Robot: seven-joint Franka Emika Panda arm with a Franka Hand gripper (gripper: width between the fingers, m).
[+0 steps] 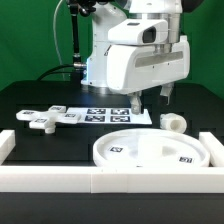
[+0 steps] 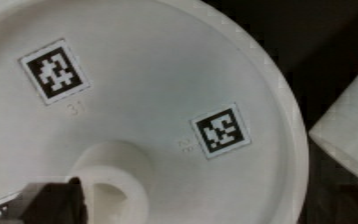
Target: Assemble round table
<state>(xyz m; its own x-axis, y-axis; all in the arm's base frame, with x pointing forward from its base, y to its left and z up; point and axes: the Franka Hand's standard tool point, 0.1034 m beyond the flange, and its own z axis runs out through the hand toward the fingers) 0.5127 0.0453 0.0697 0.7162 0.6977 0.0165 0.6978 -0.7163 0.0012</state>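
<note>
The large rimmed disc lies flat at the front of the table and shows several tags. It fills the wrist view, with its raised centre hub close to one dark fingertip. The short cylindrical leg lies behind the disc's right half in the exterior view. The cross-shaped foot piece lies at the exterior view's left. My gripper hangs above the disc's far edge. It is open and empty, with its fingers spread, and in the wrist view it is over the disc.
The marker board lies behind the disc, under the arm. Long white border bars run along the front, the left and the right. A white edge shows beside the disc; I cannot tell what it belongs to.
</note>
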